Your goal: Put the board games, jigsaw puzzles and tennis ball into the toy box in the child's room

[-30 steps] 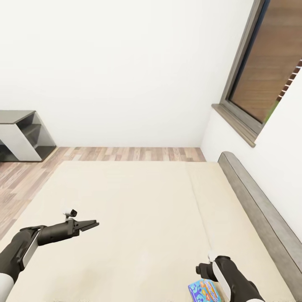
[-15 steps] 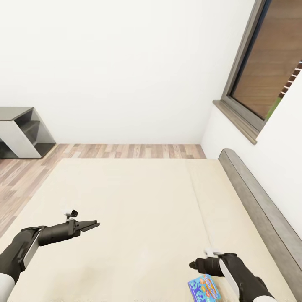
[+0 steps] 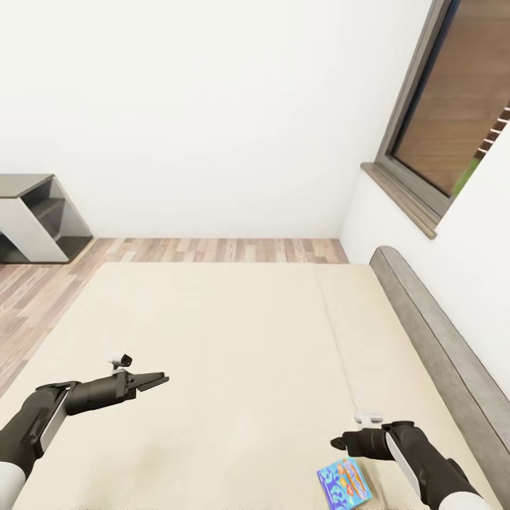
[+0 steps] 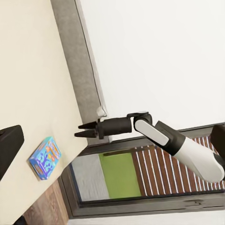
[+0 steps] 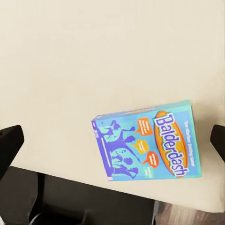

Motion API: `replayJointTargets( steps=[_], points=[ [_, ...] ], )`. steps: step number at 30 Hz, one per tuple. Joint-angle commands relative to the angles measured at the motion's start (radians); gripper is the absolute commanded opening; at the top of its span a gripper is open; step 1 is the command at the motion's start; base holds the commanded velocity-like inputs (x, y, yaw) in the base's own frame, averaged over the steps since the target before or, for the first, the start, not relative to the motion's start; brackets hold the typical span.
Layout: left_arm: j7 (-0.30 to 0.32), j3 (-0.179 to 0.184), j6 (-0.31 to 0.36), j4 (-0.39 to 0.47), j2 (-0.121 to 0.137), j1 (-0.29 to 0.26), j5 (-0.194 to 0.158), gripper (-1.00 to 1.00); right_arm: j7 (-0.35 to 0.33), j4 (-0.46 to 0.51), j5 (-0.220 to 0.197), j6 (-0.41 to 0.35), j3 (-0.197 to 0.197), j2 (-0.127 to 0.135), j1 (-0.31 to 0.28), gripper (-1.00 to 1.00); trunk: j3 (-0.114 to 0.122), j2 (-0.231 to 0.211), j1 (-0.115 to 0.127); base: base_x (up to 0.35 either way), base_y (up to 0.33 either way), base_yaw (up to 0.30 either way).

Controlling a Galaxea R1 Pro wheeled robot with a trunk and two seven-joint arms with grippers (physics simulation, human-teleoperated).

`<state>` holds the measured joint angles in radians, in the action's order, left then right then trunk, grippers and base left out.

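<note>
A blue board game (image 3: 343,483) with orange marks, lettered "Balderdash", lies flat on the bed (image 3: 234,340) near its front edge. It shows in the right wrist view (image 5: 150,145) and, smaller, in the left wrist view (image 4: 45,158). My right gripper (image 3: 334,444) hovers just above and slightly beyond the box, open, with nothing between its fingers. The left wrist view catches it from the side (image 4: 78,131), fingers apart. My left gripper (image 3: 161,380) hangs open over the mattress's left half, far from the box. The table, toy box, puzzles and tennis ball are out of view.
A grey padded headboard (image 3: 432,340) runs along the bed's right side under a window (image 3: 453,106). A white wall stands beyond a strip of wood-plank floor (image 3: 212,249). A grey shelf unit (image 3: 35,219) sits at far left.
My right arm has lifted and swung its gripper off the blue box, which now shows more fully. The head view has tilted slightly. The left arm has not moved.
</note>
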<state>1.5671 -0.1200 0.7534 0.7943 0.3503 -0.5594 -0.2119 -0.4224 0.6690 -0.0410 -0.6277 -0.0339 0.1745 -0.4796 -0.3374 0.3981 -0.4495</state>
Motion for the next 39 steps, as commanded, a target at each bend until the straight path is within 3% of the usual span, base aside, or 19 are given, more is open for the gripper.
replayJointTargets(
  steps=[1, 7, 13, 21, 29, 39],
  points=[
    [0.004, 0.0, 0.011, 0.0, 0.001, -0.001, 0.0, 1.0, -0.012, 0.0, -0.002, -0.004, -0.003, 0.002, 0.0, 1.0, -0.003, 0.002, 0.0, 0.0, 0.0, 0.0],
    [0.004, -0.001, 0.01, 0.001, 0.002, -0.001, -0.002, 1.0, -0.075, -0.005, 0.0, 0.005, 0.002, 0.008, 0.0, 1.0, -0.013, 0.002, 0.0, 0.0, 0.0, 0.0],
    [0.004, -0.002, 0.011, 0.004, 0.002, -0.001, -0.003, 1.0, -0.136, -0.008, -0.009, 0.05, 0.006, 0.038, 0.003, 1.0, -0.023, 0.002, 0.0, 0.0, 0.0, 0.0],
    [0.004, -0.005, 0.011, 0.006, 0.002, -0.001, -0.003, 1.0, -0.195, -0.008, -0.011, 0.066, 0.005, 0.044, 0.004, 1.0, -0.036, 0.002, 0.0, 0.0, 0.0, 0.0],
    [0.004, -0.004, 0.011, 0.007, 0.002, -0.002, -0.003, 1.0, -0.332, -0.009, -0.015, 0.069, 0.017, 0.064, 0.004, 1.0, -0.049, 0.002, 0.0, 0.0, 0.0, 0.0],
    [0.004, -0.007, 0.011, 0.007, 0.003, -0.002, -0.003, 1.0, -0.361, -0.01, -0.016, 0.071, 0.035, 0.068, 0.005, 1.0, -0.066, 0.002, 0.0, 0.0, 0.0, 0.0]
  ],
)
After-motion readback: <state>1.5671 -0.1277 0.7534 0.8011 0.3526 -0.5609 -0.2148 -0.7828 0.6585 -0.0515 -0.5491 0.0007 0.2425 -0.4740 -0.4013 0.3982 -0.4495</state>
